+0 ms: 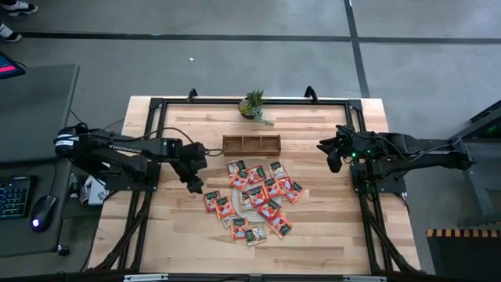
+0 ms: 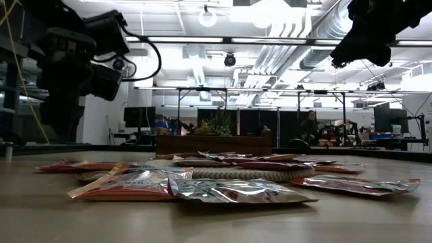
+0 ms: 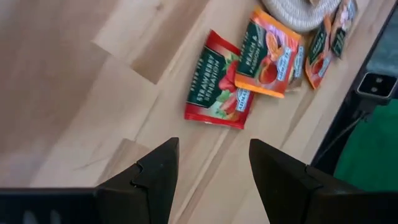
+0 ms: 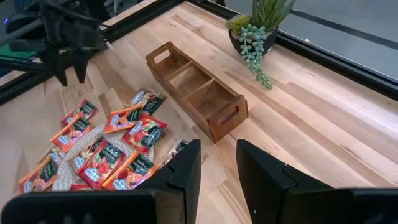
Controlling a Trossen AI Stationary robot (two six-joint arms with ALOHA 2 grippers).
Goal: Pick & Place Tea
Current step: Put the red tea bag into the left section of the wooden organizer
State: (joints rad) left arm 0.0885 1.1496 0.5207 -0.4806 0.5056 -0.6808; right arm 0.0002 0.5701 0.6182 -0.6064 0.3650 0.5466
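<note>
Several tea sachets (image 1: 254,196), mostly orange-red, lie flat in a loose heap in the middle of the table, some of them on a round woven mat (image 3: 297,15). My left gripper (image 1: 192,183) hovers open just left of the heap, tipped down toward the table. In its wrist view a red sachet (image 3: 217,81) lies flat on the wood ahead of the open fingers (image 3: 214,165). My right gripper (image 1: 335,158) hangs open above the table's right side, clear of the sachets, its fingers (image 4: 217,165) pointing toward the heap and the tray.
A brown wooden three-compartment tray (image 1: 251,144) stands just beyond the heap, and a small potted plant (image 1: 254,106) stands at the far edge. A black frame (image 1: 156,102) runs round the table. Bare wood lies at the near left and right (image 1: 337,227).
</note>
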